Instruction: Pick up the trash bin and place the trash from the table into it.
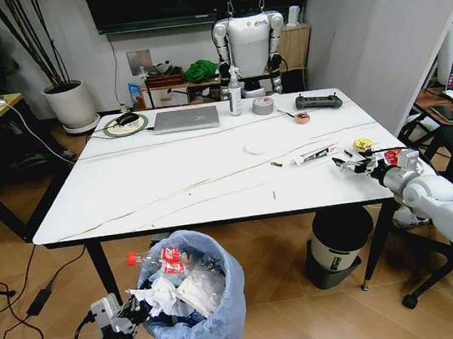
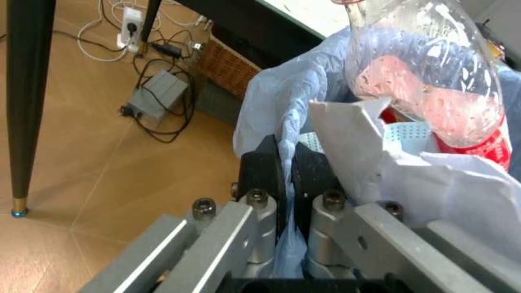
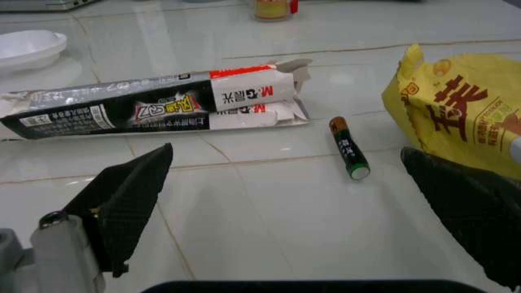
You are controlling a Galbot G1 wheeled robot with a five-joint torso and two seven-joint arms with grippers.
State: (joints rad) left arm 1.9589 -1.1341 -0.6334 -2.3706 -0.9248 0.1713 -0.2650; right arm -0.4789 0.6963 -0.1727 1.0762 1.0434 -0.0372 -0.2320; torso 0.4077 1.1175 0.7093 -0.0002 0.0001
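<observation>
From the head camera, you are looking down at the table (image 1: 210,171) with the trash bin (image 1: 199,303) held just below its near edge. Your left gripper (image 1: 132,309) is clamping the bin's rim on its left side. The bin is already holding crumpled tissues (image 1: 171,294) and a red-capped bottle (image 1: 157,261). Your right gripper (image 1: 355,163) is hovering over the table's right side, fingers spread, with a torn carton (image 1: 316,154) just ahead of it and a yellow wrapper (image 1: 363,144) close beside it.

From the left wrist camera, the gripper's (image 2: 287,174) black pads are pinching a fold of the blue bag (image 2: 277,101), with tissue and the bottle (image 2: 423,67) directly beyond.

From the right wrist camera, the gripper (image 3: 301,189) is wide open and empty. The carton (image 3: 155,107) is lying ahead, a small battery (image 3: 348,155) between the fingertips, and the yellow wrapper (image 3: 456,122) by the far finger.

Judging by this, most litter is binned; these small pieces remain.
</observation>
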